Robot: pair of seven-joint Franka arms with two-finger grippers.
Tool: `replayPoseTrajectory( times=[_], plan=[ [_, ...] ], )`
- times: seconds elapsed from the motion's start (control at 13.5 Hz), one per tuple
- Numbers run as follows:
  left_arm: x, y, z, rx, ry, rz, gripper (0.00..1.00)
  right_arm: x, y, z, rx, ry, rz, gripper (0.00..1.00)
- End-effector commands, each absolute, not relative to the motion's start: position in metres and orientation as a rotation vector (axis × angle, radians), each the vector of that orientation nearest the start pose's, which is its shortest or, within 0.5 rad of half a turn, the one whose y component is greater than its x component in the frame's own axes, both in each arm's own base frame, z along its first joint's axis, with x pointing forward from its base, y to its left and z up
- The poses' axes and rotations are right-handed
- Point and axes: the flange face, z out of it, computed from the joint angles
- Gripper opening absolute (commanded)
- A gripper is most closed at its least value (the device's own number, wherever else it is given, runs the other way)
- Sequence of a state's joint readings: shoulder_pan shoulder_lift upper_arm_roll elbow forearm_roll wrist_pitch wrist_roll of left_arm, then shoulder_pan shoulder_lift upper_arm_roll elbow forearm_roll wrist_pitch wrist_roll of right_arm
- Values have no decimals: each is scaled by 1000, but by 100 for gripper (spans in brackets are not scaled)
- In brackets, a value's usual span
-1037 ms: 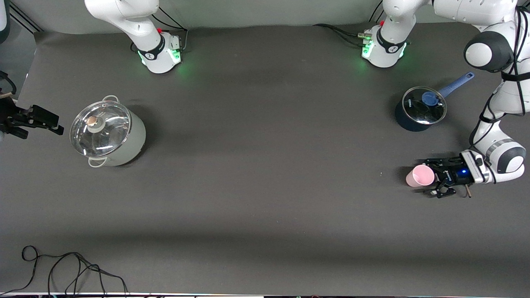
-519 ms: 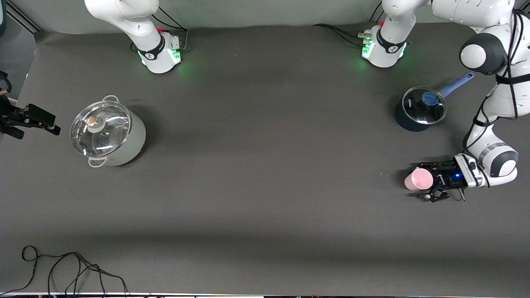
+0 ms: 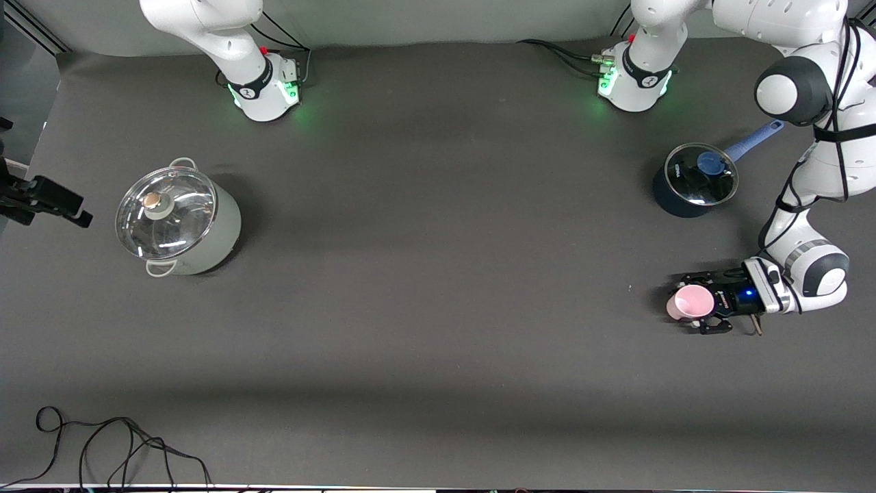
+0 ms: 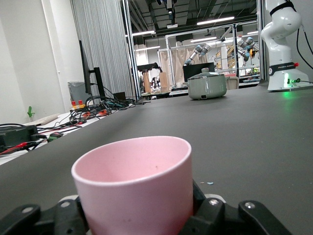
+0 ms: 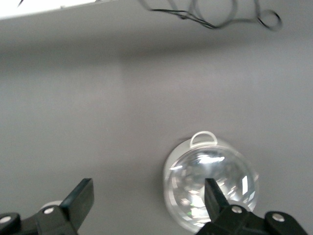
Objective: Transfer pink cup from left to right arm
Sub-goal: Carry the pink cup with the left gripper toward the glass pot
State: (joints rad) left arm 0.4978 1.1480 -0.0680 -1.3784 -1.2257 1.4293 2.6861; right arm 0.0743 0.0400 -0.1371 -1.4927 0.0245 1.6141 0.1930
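The pink cup point(image 3: 688, 302) stands upright near the left arm's end of the table, its mouth up. My left gripper point(image 3: 697, 304) lies low and level at the table, one finger on each side of the cup, closed against its wall. In the left wrist view the pink cup point(image 4: 132, 186) fills the space between the black fingers point(image 4: 215, 215). I cannot tell whether the cup is off the table. My right gripper point(image 3: 61, 204) hangs at the right arm's end of the table beside the big pot, open and empty, as the right wrist view point(image 5: 146, 191) shows.
A grey-green pot with a glass lid point(image 3: 178, 219) stands near the right arm's end; it also shows in the right wrist view point(image 5: 210, 188). A dark blue saucepan with a glass lid point(image 3: 694, 179) stands farther from the camera than the cup. A black cable point(image 3: 123, 445) lies at the table's front edge.
My left gripper slid farther around the pink cup and a little nearer to the camera, and the cup shifted with it. My right gripper drifted slightly outward past the table's end.
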Motion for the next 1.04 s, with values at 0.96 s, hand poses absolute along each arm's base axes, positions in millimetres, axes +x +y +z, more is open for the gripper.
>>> replayPoseTrajectory(
  times=[0.96],
  plan=[
    [701, -182, 132, 1169, -1168, 1578, 0, 555, -12, 649, -2979, 943, 17, 100]
  ],
)
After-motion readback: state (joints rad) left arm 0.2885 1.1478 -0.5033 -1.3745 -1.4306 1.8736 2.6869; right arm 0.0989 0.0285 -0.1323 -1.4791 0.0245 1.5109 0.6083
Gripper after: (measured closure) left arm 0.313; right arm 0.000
